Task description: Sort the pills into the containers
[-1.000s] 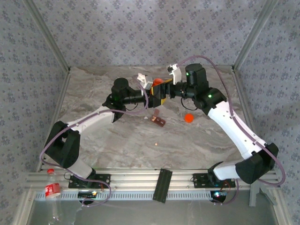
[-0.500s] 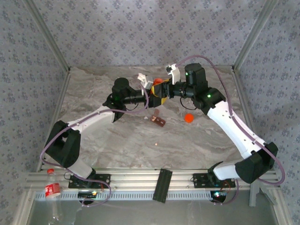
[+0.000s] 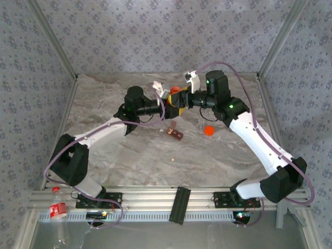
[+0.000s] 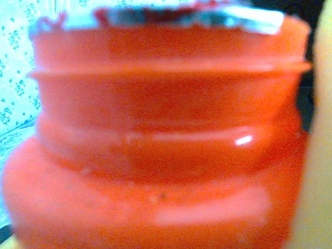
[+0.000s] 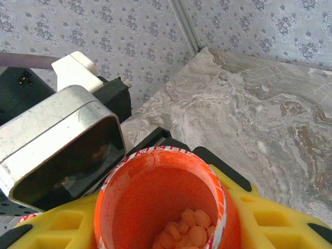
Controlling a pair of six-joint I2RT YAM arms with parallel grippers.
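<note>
The pills (image 5: 187, 231) are small rounded tablets, tinted orange inside the uncapped orange bottle (image 5: 155, 207), which is held over the far middle of the surface (image 3: 104, 104). One pale speck (image 3: 172, 160) lies toward the near edge. The containers (image 3: 175, 134), a dark reddish-brown strip, lie mid-surface, near the orange cap (image 3: 209, 130). The left end effector (image 3: 170, 102) and the right end effector (image 3: 182, 101) are both clamped on the bottle. Since a second ago, strip, cap and speck have stayed put.

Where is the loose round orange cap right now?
In the top view the orange cap lies on the marble table, right of centre, just right of the dark reddish-brown container strip and beside the right arm.
</note>
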